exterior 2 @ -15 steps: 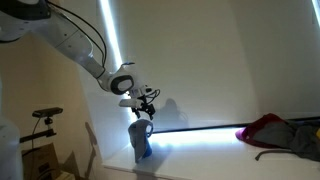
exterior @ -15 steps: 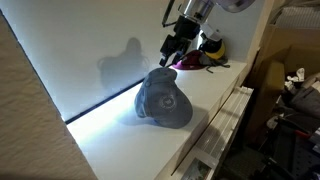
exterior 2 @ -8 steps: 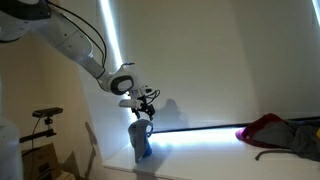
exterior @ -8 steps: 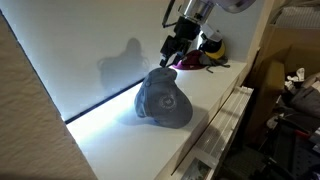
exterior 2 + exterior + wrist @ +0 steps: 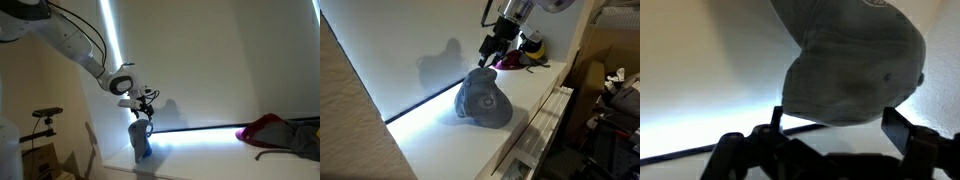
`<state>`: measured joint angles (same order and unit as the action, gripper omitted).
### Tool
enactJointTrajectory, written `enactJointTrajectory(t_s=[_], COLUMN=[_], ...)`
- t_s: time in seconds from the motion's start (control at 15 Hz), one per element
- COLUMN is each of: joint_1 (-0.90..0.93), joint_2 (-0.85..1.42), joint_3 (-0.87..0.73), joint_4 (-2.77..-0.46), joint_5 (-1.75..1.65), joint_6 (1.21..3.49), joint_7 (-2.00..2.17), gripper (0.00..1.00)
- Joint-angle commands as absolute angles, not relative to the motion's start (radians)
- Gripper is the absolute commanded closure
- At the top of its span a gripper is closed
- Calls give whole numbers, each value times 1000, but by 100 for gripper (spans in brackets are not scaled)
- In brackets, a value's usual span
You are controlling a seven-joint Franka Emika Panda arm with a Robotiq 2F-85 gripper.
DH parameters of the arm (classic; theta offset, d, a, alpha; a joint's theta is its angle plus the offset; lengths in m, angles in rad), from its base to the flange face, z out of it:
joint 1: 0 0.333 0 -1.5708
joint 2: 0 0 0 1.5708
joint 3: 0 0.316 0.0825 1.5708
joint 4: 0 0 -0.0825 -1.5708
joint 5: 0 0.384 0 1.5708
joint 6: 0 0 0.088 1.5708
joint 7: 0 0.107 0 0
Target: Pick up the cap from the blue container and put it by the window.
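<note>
The grey-blue cap sits upright on the white ledge close to the window, whose bottom strip glows. It covers the blue container, which is hidden in this view. In an exterior view the cap tops a blue shape that may be the container. My gripper hovers just above the cap, open and empty; it also shows in an exterior view. In the wrist view the cap fills the space ahead of my open fingers.
A purple cap and a yellow-and-black item lie at the far end of the ledge; the purple cap also shows in an exterior view. The ledge's front edge drops to white rails. Boxes and clutter stand beyond.
</note>
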<state>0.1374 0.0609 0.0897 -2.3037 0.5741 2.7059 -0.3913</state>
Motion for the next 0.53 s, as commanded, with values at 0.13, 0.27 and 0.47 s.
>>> enactJointTrajectory(t_s=[0.13,0.27,0.47], joint_1=[109,108,102], joint_2=[70,68,61], joint_3=[122,116,110], joint_4=[-2275,-2272,-2272], joint_5=[761,763,742], joint_6=[2621,2604,2598], joint_7=[-506,-501,-486], gripper=[26,40,61])
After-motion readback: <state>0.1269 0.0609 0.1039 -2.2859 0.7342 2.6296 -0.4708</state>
